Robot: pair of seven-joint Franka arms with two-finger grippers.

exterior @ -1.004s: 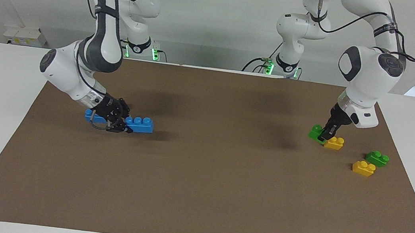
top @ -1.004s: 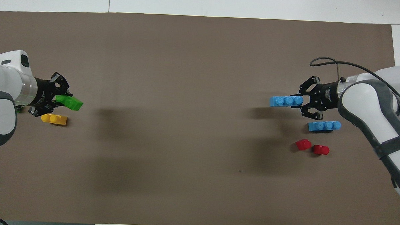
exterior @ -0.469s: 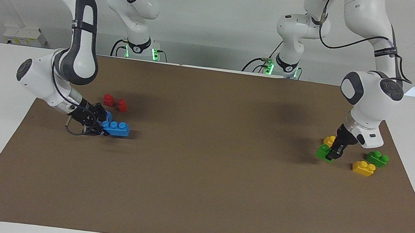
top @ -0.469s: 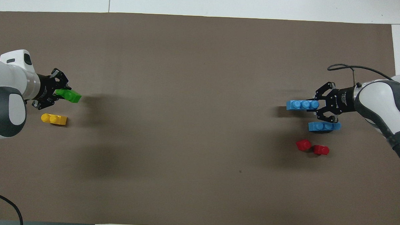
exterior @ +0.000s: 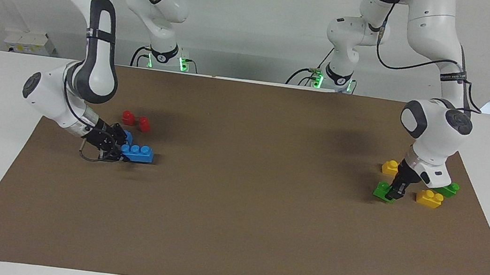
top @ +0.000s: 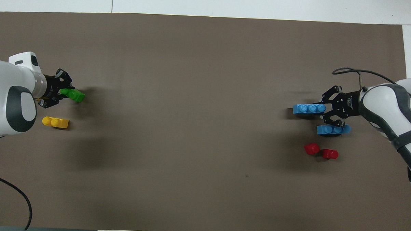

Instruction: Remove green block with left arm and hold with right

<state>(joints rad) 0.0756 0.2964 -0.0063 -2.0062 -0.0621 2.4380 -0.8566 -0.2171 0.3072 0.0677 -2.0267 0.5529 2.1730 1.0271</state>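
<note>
The green block [exterior: 381, 191] is a small two-stud brick, tilted, low over the brown mat [exterior: 235, 212] at the left arm's end. My left gripper [exterior: 390, 192] is shut on it; the overhead view shows the same gripper [top: 64, 93] and block [top: 74, 95]. A yellow brick [exterior: 390, 166] lies nearer to the robots, apart from the block. My right gripper [exterior: 119, 150] is shut on one end of a blue three-stud brick [exterior: 138, 153] low at the mat at the right arm's end; it also shows in the overhead view [top: 321, 110].
A second green brick [exterior: 450, 188], partly hidden by my left wrist, and a second yellow brick [exterior: 429, 198] lie beside the left gripper. A second blue brick [top: 333, 129] and two red pieces [top: 312, 148] lie by the right gripper.
My left gripper has carried the green block away from the yellow brick, farther from the robots and lower. My right gripper moved the blue brick toward the right arm's end, then held nearly still.
</note>
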